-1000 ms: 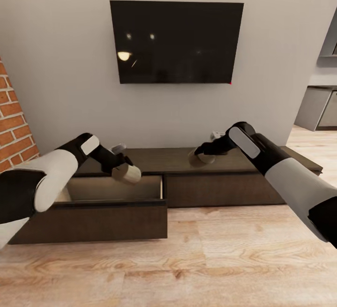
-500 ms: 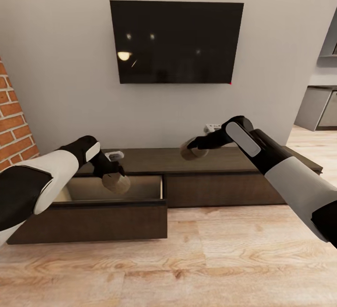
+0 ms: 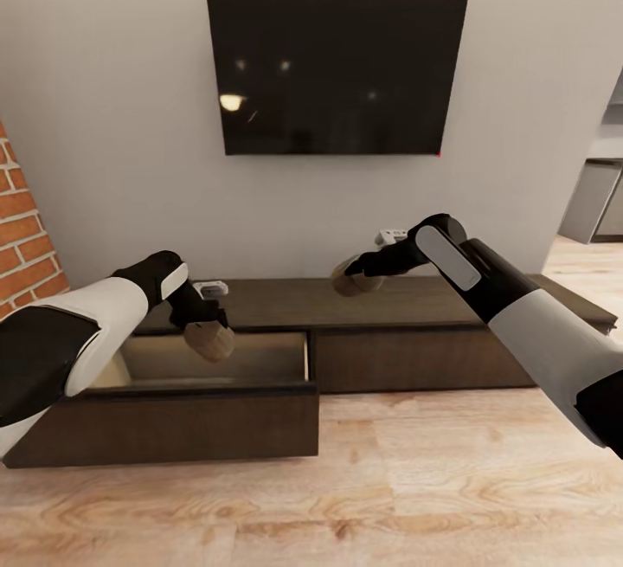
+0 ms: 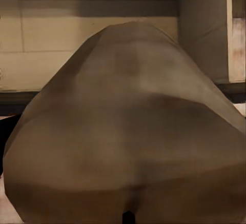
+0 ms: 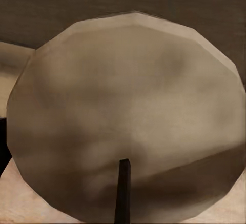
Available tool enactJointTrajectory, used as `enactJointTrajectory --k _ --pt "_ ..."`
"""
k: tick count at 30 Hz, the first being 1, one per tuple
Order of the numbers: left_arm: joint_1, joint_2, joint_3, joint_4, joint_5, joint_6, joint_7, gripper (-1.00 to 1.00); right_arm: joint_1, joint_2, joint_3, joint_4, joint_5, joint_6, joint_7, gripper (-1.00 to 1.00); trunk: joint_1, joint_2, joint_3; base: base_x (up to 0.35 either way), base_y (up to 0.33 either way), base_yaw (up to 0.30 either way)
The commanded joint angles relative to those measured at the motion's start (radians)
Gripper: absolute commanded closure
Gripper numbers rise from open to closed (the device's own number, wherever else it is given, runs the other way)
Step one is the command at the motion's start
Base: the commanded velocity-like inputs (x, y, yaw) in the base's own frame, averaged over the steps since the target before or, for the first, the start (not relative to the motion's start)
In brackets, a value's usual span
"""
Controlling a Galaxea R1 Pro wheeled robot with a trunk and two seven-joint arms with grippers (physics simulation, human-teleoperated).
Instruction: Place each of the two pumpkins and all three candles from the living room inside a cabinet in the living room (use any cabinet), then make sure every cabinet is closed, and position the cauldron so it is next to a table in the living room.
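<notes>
Left gripper had lowered its held candle over the cabinet's open drawer, right gripper clasped another candle above the cabinet top.

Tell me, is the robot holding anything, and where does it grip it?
Yes: each gripper holds a candle. The left candle hangs over the open drawer; the right candle is above the cabinet top. The exact grip points are hidden.

candles: matt beige, waxy-looking
cabinet: dark wood, pale inside
floor: light grained wood
television: glossy black
</notes>
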Motion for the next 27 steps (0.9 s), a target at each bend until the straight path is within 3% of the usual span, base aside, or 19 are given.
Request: enactJointTrajectory --k 1,12,17,18,27 --pt "-0.001 0.0 -0.012 0.001 0.001 0.001 -0.006 1.0 -0.002 -0.001 0.004 -0.001 -0.009 0.0 -0.01 1.0 0.0 0.0 -0.001 0.296 0.111 0.0" --pt "-0.001 -0.005 -0.012 0.001 0.001 0.0 -0.005 1.0 0.0 -0.002 0.002 -0.023 -0.011 0.0 -0.01 1.0 0.0 0.0 -0.001 0.324 0.049 0.0" --pt "-0.001 -0.009 -0.012 0.0 0.001 0.0 -0.005 1.0 -0.001 -0.004 0.001 -0.037 -0.048 0.0 -0.011 1.0 0.0 0.0 -0.001 0.333 0.001 0.0" --pt "-0.001 -0.02 -0.012 0.001 0.001 0.0 -0.005 1.0 -0.001 -0.004 0.001 -0.038 -0.06 0.0 -0.01 1.0 0.0 0.0 -0.001 0.217 0.0 0.0" --pt "-0.001 -0.023 -0.012 0.002 0.001 -0.001 -0.001 1.0 -0.002 -0.005 -0.002 -0.044 -0.061 0.0 -0.006 1.0 0.0 0.0 -0.001 0.043 0.0 0.0"
